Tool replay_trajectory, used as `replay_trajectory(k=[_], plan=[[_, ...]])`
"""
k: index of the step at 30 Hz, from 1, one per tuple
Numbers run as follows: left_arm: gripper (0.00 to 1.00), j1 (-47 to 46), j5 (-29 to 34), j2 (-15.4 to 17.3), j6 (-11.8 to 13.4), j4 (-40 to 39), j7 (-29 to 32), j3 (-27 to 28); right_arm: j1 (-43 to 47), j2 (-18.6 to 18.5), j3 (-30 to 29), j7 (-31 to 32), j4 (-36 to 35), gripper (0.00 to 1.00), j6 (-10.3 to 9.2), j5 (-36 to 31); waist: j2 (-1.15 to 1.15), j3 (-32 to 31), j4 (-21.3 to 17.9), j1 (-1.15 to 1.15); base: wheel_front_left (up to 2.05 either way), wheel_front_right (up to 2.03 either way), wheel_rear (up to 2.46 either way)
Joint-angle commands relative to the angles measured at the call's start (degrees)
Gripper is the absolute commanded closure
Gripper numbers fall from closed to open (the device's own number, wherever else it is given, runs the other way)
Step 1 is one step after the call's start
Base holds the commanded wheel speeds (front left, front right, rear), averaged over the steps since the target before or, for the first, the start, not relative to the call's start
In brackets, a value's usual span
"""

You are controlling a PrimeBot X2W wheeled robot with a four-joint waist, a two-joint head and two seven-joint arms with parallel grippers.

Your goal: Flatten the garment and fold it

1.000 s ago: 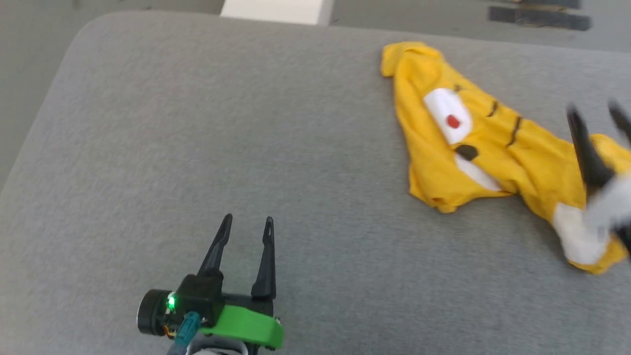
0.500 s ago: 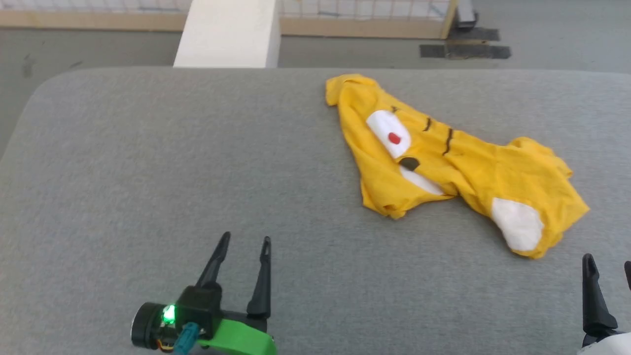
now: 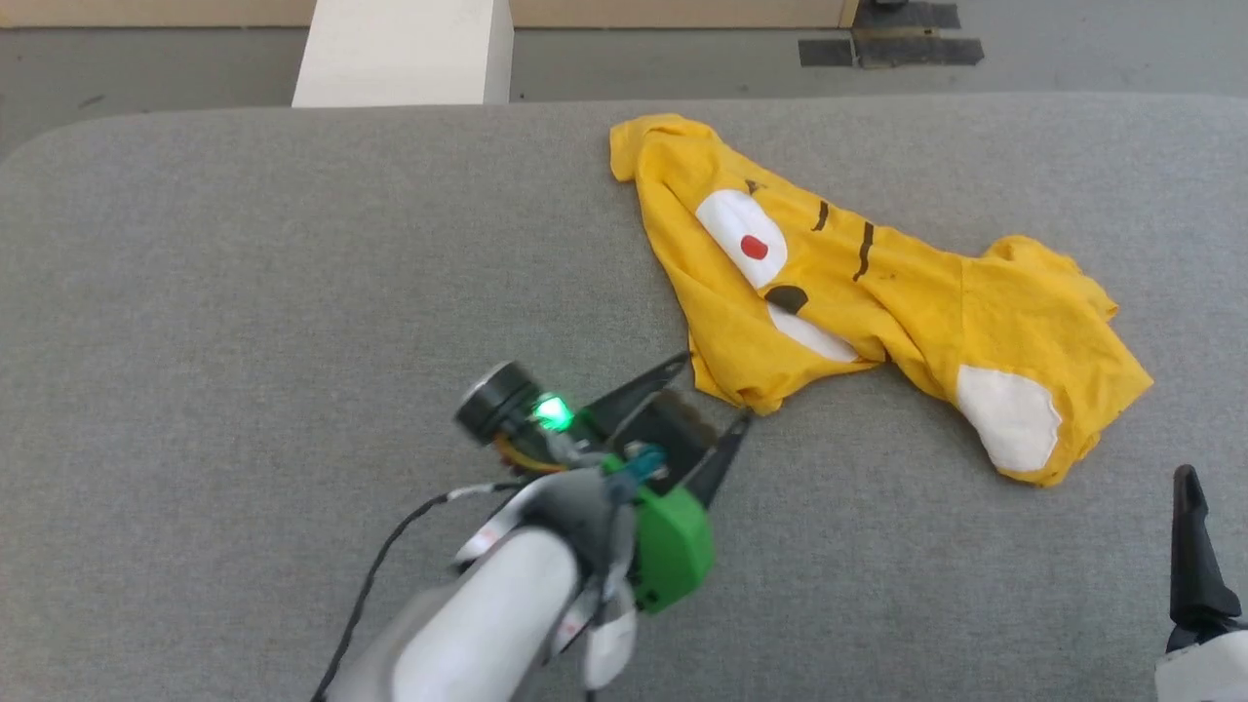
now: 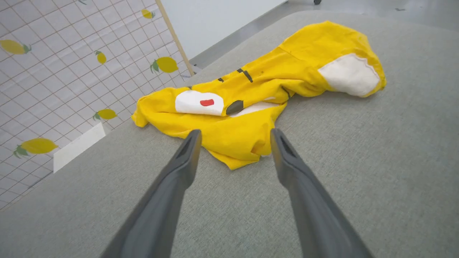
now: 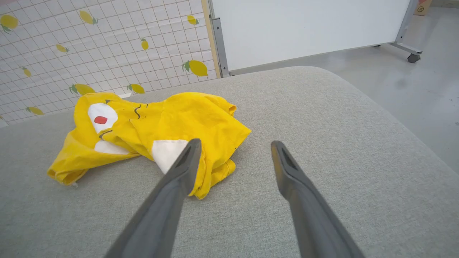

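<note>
- Your left gripper [image 3: 715, 388] has its two fingers spread wide, with nothing between them.
- The shirt [image 3: 877, 292] lies crumpled and print-side up, just ahead of those fingertips. Its nearest bunched corner pokes back toward the gap between them.
- From the left gripper, the shirt's long axis runs crosswise, from ahead-left to farther ahead-right.
- The end with the white patch and red dot is ahead-left of that gripper. The end with the plain white patch is far ahead-right.
- Your right gripper [image 5: 235, 143] is also spread and empty. The plain-patch end of the shirt lies ahead and to its left, and the head view shows a clear gap between them.
- Both grippers hover over a grey woven pad [image 3: 244, 292] with rounded corners, and the shirt rests on it.
- Beyond the pad's far edge you have grey floor [image 3: 634, 58], a white block [image 3: 400, 49] and black tape strips [image 3: 887, 49].
- Ahead-left of the left gripper stands a gridded screen with a lemon print [image 4: 53, 71]. Ahead of the right gripper is a white panel [image 5: 304, 28] on wheels.
</note>
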Motion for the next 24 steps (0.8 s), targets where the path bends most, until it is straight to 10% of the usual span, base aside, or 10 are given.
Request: replay_trajectory(k=[1, 20, 21, 22, 24], plan=[[0.0, -2.9, 0.1, -0.8, -0.7, 2.4, 1.0, -1.6, -1.0, 0.1, 0.3, 0.2, -0.2, 0.0, -0.08, 0.7, 0.0, 1.3, -0.5, 0.0, 0.0, 0.0, 0.0], [0.0, -19.9, -4.0, -4.7, 0.7, 33.1, -4.0, -14.2, -4.2, 0.1, 2.8, 0.4, 2.0, 0.0, -0.08, 1.9, 0.0, 5.4, -5.0, 0.0, 0.0, 0.0, 0.0], [0.3, -20.0, -4.1, -5.0, 1.0, 34.0, -4.5, -14.2, -4.3, 0.1, 2.9, 0.4, 2.1, 0.0, -0.08, 1.8, 0.0, 5.5, -5.1, 0.0, 0.0, 0.0, 0.0], [0.95, -20.1, -4.5, -5.3, 1.2, 35.0, -5.2, -14.2, -4.4, 0.1, 2.9, 0.4, 2.2, 0.0, -0.08, 1.8, 0.0, 5.5, -5.1, 0.0, 0.0, 0.0, 0.0], [1.0, -20.4, -5.0, -5.8, 1.4, 36.4, -6.4, -14.3, -4.6, 0.1, 2.9, 0.4, 2.3, 0.0, -0.08, 1.8, 0.0, 5.5, -5.1, 0.0, 0.0, 0.0, 0.0]])
